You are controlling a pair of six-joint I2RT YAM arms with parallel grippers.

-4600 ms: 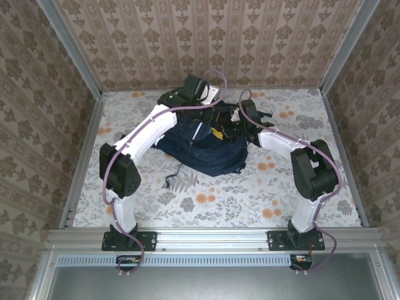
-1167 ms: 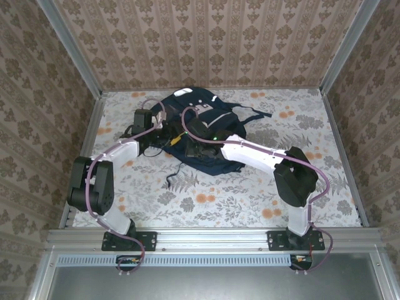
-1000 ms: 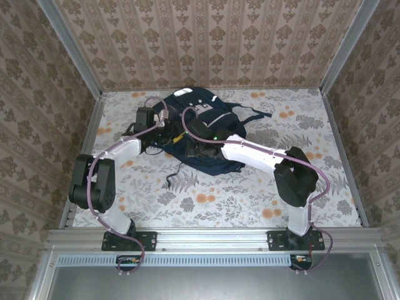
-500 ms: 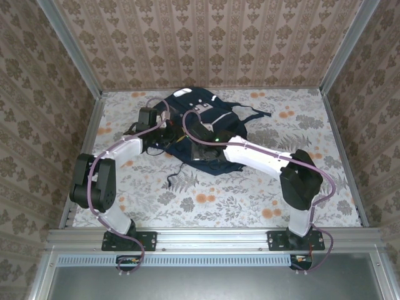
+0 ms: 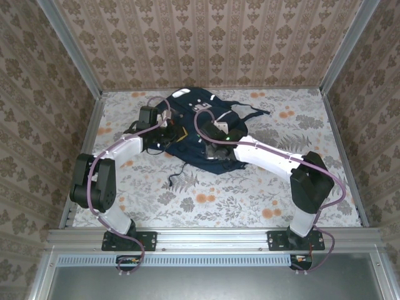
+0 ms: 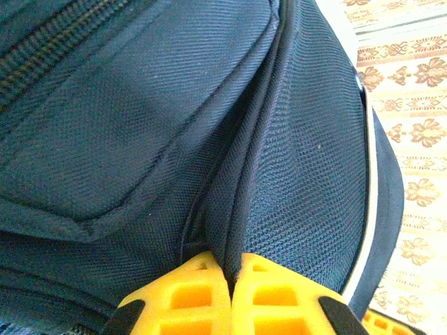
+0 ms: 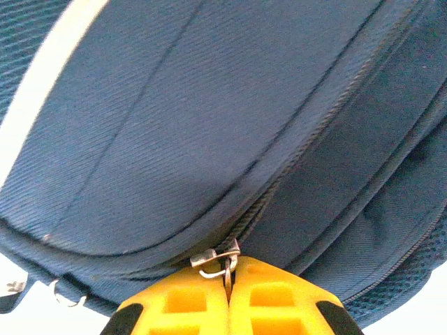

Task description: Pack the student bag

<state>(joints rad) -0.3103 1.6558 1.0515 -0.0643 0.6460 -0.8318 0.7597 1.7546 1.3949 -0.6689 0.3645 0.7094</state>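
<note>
- student bag [image 5: 190, 106] lies flat on the counter [image 5: 262, 187], close to the far edge, roughly midway between the left and right edges
- its dark straps [image 5: 253, 114] trail off toward the far right corner
- left fingers [image 6: 227, 286]: pressed together, pinching a raised fold of the bag's navy fabric where two panels meet at a seam; no gap between the yellow pads
- top view puts that pinch on the side of the bag facing the counter's left edge
- right fingers [image 7: 228, 293]: clamped together on the metal zipper pull [image 7: 218, 257], which sticks up from between the yellow tips
- the pull sits at the end of a curved zip line running under a smooth navy panel; white stripe [image 7: 42, 84] crosses the upper left of that wrist view
- top view: right wrist is over the near half of the bag
- thin dark cord [image 5: 177, 176] lies on the counter just off the bag's near edge; can't tell if it's attached
</note>
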